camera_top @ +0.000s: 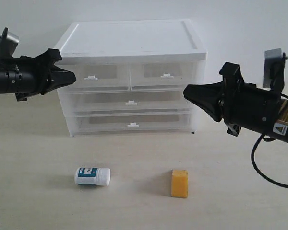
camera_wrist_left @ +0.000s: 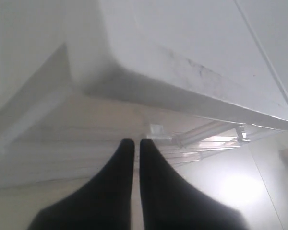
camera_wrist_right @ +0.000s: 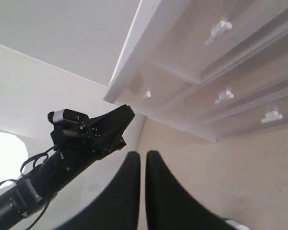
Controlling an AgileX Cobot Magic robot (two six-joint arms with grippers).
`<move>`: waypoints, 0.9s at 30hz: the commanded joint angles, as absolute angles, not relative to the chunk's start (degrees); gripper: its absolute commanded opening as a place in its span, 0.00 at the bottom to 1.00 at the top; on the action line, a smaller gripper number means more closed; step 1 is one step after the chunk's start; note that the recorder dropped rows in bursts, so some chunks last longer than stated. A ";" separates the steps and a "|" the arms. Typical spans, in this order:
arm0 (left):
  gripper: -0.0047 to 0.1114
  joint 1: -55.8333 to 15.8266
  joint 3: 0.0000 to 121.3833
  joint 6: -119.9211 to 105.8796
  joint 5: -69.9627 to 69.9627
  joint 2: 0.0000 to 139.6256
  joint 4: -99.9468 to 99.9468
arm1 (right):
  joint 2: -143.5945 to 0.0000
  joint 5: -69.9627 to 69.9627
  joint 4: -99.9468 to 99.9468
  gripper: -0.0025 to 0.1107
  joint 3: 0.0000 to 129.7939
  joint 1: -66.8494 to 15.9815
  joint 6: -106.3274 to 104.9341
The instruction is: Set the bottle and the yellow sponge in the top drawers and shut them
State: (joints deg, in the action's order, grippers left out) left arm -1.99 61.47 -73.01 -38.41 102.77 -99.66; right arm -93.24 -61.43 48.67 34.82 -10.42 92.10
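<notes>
The bottle point(camera_top: 92, 176) lies on its side toward the tabletop's point(camera_top: 33, 158) front edge, its teal label too small to read, with the sponge point(camera_top: 179, 183) well apart beside it, both before the closed top drawers point(camera_top: 98, 76) of the unit point(camera_top: 129, 40), which the left gripper point(camera_top: 73, 75) and right gripper point(camera_top: 186, 91) flank, jaws together and empty.

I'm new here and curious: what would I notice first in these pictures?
Probably the white plastic drawer unit at the back, with two black pointed grippers, both shut, aimed at it: the left gripper by its upper left corner, the right gripper off its right side. In front lie a small white pill bottle with a teal label, on its side, and, to its right, an orange-yellow sponge block.
</notes>
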 commanded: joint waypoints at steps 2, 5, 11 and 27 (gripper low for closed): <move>0.07 -1.87 62.98 -74.53 -36.62 103.31 -99.95 | -96.34 -58.31 46.51 0.02 38.47 -10.30 94.58; 0.07 -1.87 63.64 -75.45 -36.06 103.41 -99.95 | -99.89 -58.71 44.86 0.02 41.14 -10.30 95.60; 0.07 -1.87 65.05 -77.15 -37.48 105.15 -99.95 | -110.33 -66.08 41.81 0.02 47.39 -10.30 95.61; 0.07 -1.87 66.84 -79.51 -35.70 106.38 -99.95 | -120.48 -69.96 45.73 0.43 60.38 -10.30 102.48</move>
State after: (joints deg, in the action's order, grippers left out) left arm -1.99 65.27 -78.86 -37.50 106.40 -98.39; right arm -120.23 -68.91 45.20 59.32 -10.42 101.94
